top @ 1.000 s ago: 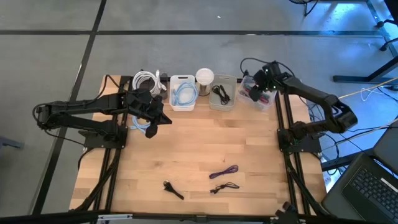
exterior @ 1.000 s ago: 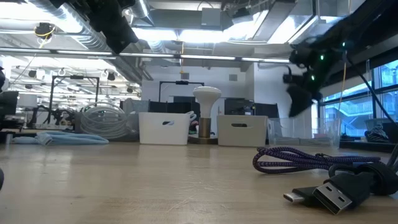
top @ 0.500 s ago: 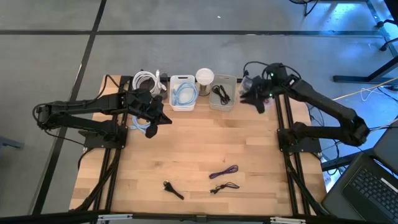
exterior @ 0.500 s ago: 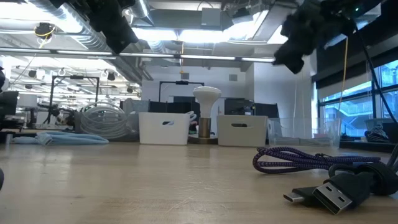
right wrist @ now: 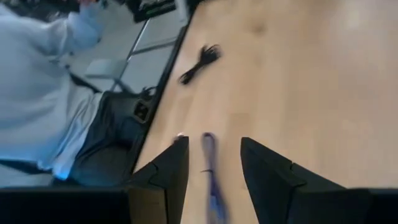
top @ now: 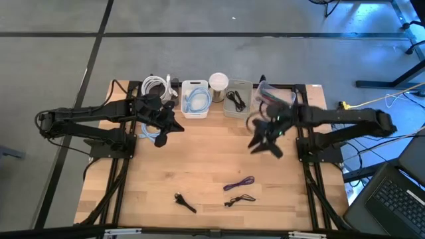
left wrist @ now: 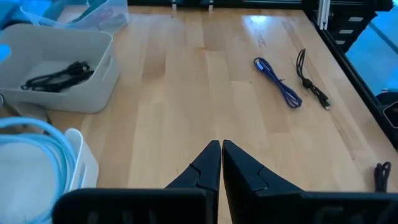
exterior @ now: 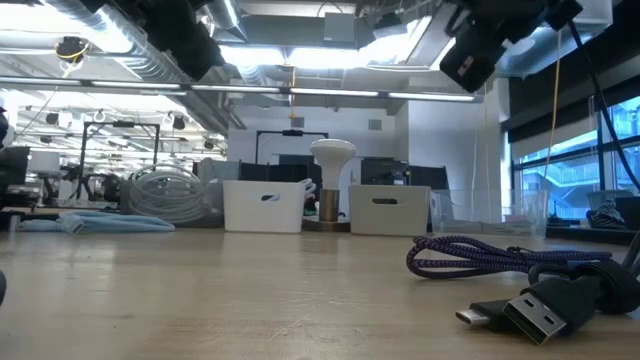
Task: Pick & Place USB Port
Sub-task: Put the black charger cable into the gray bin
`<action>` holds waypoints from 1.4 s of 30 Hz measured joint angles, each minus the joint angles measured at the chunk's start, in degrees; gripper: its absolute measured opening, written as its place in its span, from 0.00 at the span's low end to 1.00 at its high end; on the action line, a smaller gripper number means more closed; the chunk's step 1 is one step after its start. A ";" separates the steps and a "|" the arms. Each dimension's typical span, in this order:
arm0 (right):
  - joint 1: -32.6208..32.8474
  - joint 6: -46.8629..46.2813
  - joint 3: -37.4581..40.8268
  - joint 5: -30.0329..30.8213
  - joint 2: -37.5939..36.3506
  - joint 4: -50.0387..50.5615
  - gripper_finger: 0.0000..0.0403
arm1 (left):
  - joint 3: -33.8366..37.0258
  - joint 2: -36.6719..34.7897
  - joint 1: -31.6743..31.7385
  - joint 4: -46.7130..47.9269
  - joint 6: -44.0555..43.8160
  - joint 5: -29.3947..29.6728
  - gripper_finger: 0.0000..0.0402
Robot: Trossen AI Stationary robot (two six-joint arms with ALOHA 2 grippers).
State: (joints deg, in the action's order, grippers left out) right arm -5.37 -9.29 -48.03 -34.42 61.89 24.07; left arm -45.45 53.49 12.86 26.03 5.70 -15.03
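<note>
Your right gripper [top: 265,139] has swung off the clear bin [top: 277,101] at the far right corner and now hangs over the middle of the tabletop [top: 199,159], right of centre, fingers [right wrist: 268,174] apart and holding nothing. A second ago it was still over that bin, so read this as the approach leg of a pick, not a carry. The purple cable [top: 239,183] lies near the front edge, well apart from the gripper, and the right wrist view already has it lined up between the fingers. A thin black cable [top: 240,199] lies just nearer than it, and a black USB cable [top: 185,203] sits to their left. Which one counts as the USB port piece you can't tell yet. Your left gripper [top: 166,128] hasn't moved: it waits by the white bins [top: 196,99] at far left, fingers [left wrist: 208,168] closed and empty. Nothing is picked so far.
</note>
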 joint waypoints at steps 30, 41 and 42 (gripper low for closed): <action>38.55 -25.05 -7.52 27.14 41.06 -12.20 0.37 | 0.00 0.00 -0.02 -1.00 -0.23 0.10 0.03; 39.83 -29.40 -9.38 27.37 45.16 -12.45 0.29 | 0.00 0.00 -0.02 -0.95 -0.47 0.07 0.02; 39.83 -29.57 -9.38 27.42 45.20 -12.40 0.25 | 0.00 0.00 -0.02 -0.94 -0.47 0.07 0.02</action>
State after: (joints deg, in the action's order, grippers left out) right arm 34.45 -38.86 -57.41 -7.00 107.09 11.67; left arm -45.45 53.49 12.84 25.10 5.23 -14.96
